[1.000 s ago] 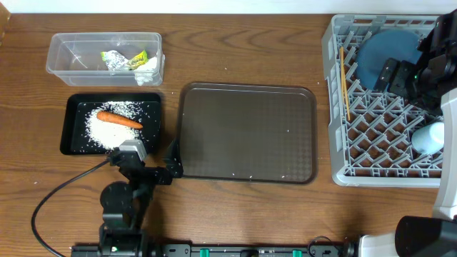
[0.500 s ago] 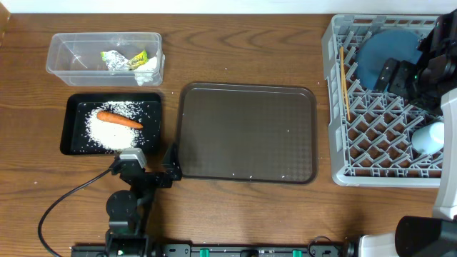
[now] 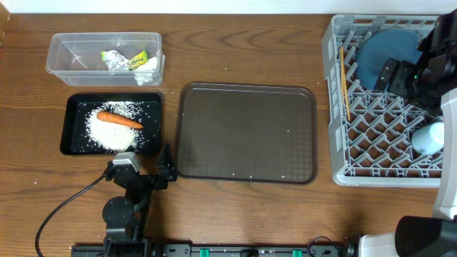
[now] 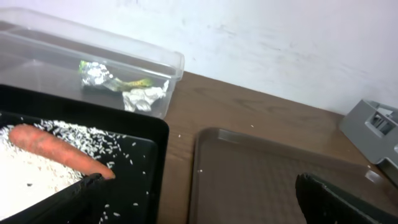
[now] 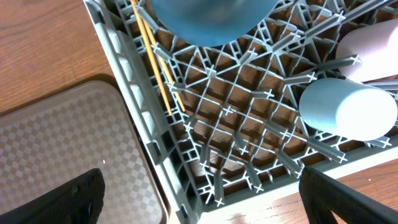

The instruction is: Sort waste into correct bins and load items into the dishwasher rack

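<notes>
Waste, food: the rice (image 3: 107, 130) is lying heaped in the black tray (image 3: 68, 125), with the carrot (image 3: 120, 120) resting on top of it.
Waste, packaging: the silver wrapper (image 3: 127, 60) is sitting crumpled inside the clear tub (image 3: 71, 44), apart from the food.
Serving tray (image 3: 250, 135): it is lying bare in the middle of the desk (image 3: 250, 43), with only a few specks showing on it.
Rack load: the dark blue dish (image 3: 385, 53) is standing in the far part of the dishwasher rack (image 3: 335, 143). The chopsticks (image 3: 344, 78) are lying along its left wall, and the light blue cup (image 5: 348, 109) is lying on its side on the lattice.
Small bowl: a paler rounded shape (image 5: 376, 40) is showing just behind the cup. It is probably the bowl, but I cannot tell for sure.
Left jaws: they are standing wide apart and holding nothing, hovering near the gap between the black tray and the serving tray.
Right jaws: they are also standing apart and holding nothing, hanging over the rack.
Progress: the sorting is looking finished and the loading is looking all but complete.
Left to do: nothing loose is lying on the desk, so only confirming the bowl and drawing both arms clear seems outstanding.
</notes>
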